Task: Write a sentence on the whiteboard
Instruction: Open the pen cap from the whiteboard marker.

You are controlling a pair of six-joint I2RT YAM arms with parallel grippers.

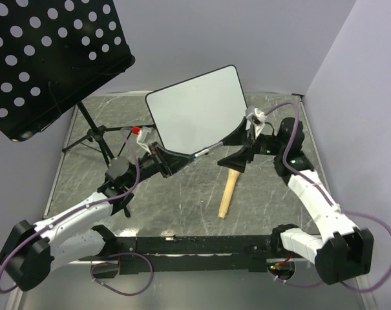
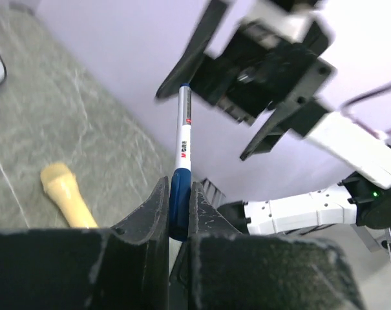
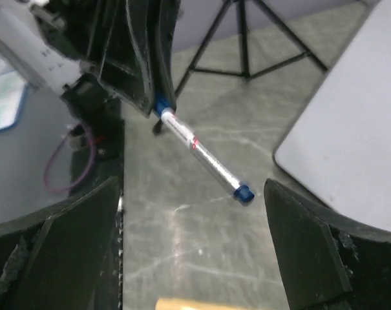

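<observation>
No letters show on the whiteboard; its face is blank, standing tilted at upper centre of the top view. The left gripper has its jaws pinching the blue end of a marker, which points across toward the right gripper, whose jaws are spread on either side of the far tip. I judge that all the writing lies ahead. The table is grey and marbled, and a wooden handle lies on it below the marker. A perforated black panel fills the upper left, with pale lilac walls behind.
</observation>
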